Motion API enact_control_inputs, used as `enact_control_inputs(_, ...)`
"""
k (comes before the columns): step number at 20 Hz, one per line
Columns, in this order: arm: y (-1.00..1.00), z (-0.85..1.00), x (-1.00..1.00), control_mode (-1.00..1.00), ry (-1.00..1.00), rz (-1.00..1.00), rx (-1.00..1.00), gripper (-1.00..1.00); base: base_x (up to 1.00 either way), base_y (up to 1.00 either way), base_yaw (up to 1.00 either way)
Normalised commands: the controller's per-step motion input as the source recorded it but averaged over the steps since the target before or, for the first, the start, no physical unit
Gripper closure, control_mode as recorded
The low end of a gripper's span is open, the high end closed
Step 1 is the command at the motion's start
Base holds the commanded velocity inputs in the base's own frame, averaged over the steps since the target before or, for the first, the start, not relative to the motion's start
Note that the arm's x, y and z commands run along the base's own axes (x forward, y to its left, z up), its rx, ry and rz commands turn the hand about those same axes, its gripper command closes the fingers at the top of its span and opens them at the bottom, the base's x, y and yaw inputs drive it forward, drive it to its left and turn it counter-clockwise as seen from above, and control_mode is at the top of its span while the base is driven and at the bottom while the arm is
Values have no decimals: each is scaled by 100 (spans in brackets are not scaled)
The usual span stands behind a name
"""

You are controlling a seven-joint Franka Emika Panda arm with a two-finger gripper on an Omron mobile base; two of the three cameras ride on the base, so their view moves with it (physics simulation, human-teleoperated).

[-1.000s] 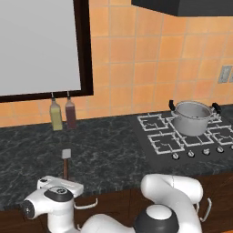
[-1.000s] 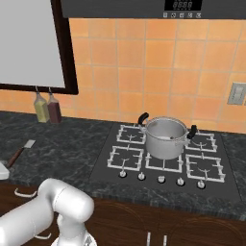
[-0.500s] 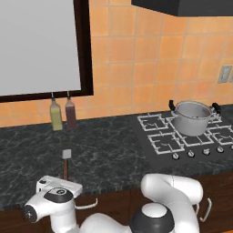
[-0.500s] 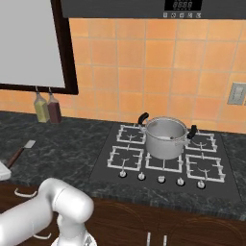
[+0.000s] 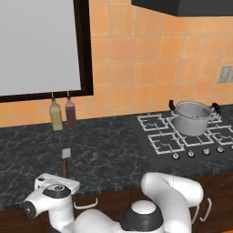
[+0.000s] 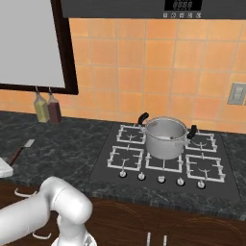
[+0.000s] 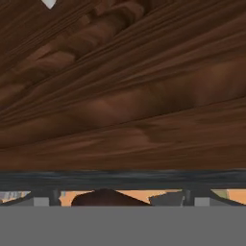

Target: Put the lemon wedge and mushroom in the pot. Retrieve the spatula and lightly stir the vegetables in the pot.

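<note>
The display [image 6: 182,5] on the hood shows digits too small to read.

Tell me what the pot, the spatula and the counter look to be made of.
Pot: brushed steel by its silvery grey sheen, with black handles, probably plastic. Spatula: pale grey flat blade, metal or plastic, hard to say; dark reddish-brown handle, likely wood. Counter: polished dark stone, granite-like, judging by the black surface with grey speckled veining.
</note>
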Motion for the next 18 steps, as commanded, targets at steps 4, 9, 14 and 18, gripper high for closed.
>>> enact_control_inputs(4,9,-22,5,-100,0,0,0,-100,0,0,0)
enact_control_inputs(9,1,0,0,-100,-7,0,0,100,0,0,0)
enact_control_inputs(14,0,0,0,-100,-6,0,0,100,0,0,0)
enact_control_inputs(18,0,2,0,-100,-1,0,0,100,0,0,0)
